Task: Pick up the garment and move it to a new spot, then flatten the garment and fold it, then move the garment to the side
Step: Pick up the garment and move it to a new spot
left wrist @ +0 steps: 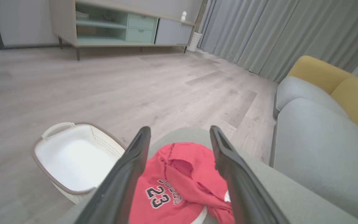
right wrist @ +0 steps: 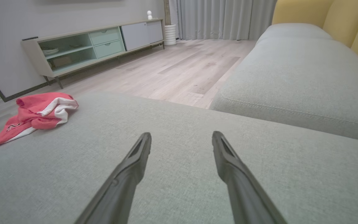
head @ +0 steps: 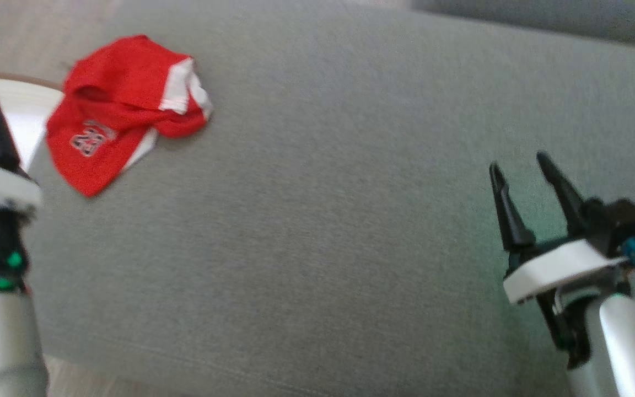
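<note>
- Red fabric jersey [head: 124, 110] with white trim and a printed number lies crumpled at the far left corner of the grey fabric cushion [head: 323, 220], close to its edge. A white plastic laundry basket [left wrist: 70, 158] stands on the floor just beside that end.
- Left jaws are spread wide and empty, poised over the jersey, which shows between the two dark fingers [left wrist: 129, 177] in the left wrist view. I judge there is no contact yet.
- Right jaws are likewise released and hold nothing, above bare cushion and well apart from the jersey.
- Risk: a pinch that catches only the top fold would lift the jersey as a bunch and make flattening harder.
- Risk: so near the edge, a sideways drag could slide it off toward the floor or the basket.
- Risk: fingers pressed too deep may snag the cushion's own fabric.
- Orientation: it is folded over itself, so neck and hem are hard to tell. In the head view the long axis seems to run diagonally, from a pointed corner nearest the robot to the bunched far part. The white-trimmed fold faces the cushion's middle.
</note>
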{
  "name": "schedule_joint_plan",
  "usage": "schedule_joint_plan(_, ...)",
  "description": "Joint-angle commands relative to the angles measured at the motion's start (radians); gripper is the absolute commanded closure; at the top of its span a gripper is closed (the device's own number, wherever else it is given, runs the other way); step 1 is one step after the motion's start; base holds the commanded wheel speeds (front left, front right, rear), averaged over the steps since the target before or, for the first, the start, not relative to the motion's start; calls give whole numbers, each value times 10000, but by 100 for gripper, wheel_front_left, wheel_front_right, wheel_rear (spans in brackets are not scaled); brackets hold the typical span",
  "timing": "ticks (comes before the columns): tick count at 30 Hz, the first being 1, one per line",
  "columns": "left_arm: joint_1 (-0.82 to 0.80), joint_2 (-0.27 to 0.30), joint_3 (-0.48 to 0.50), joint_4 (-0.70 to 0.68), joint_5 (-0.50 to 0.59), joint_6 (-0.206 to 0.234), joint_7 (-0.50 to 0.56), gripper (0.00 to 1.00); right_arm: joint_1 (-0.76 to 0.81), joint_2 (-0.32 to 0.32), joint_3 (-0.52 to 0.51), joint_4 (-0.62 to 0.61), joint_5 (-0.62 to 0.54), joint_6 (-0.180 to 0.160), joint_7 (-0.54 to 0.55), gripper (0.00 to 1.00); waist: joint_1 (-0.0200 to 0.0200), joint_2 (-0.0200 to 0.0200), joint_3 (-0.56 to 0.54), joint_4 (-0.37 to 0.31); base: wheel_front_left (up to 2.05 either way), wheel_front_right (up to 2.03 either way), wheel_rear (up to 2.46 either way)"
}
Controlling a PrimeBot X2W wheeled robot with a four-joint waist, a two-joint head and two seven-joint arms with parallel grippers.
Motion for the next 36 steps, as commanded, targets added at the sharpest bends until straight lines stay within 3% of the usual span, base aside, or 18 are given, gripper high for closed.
schedule_joint_plan(1,-722,587,559,7,-390,67,396,0,-459,-224,300,-544,-106,-7,92,0,-1,0,1122,-896,0,0,0)
schedule_joint_plan(6,-1805,1259,934,1052,-811,208,1181,0,-872,-497,386,-1062,-168,-7,337,0,-1,0,2178,-1597,0,0,0)
schedule_joint_plan(13,-3088,1940,1133,2864,-826,979,1972,0,-1198,-798,382,-1940,-248,-7,552,0,-1,0,3649,-2401,0,0,0)
schedule_joint_plan(20,-3147,2247,1007,4293,-523,1682,2608,0,-1465,-736,593,-2123,-216,-7,365,0,-1,0,4090,-2859,0,0,0)
schedule_joint_plan(21,-3124,2233,978,4444,-540,1711,2757,23,-1472,-690,572,-2083,-193,-7,320,0,-1,0,4071,-2885,0,0,0)
schedule_joint_plan(23,-3068,2252,943,4651,-584,1705,2993,100,-1483,-643,585,-1945,-159,-7,239,0,-1,0,3953,-2935,0,0,0)
schedule_joint_plan(28,-3074,2597,933,4467,-530,1348,2516,100,-1420,-508,623,-1506,-27,-7,-56,0,-1,0,3189,-2971,0,0,0)
schedule_joint_plan(36,-3874,3340,115,2877,-26,157,1715,100,-903,-52,597,-448,295,-7,-622,0,-1,0,665,-2918,0,0,0)
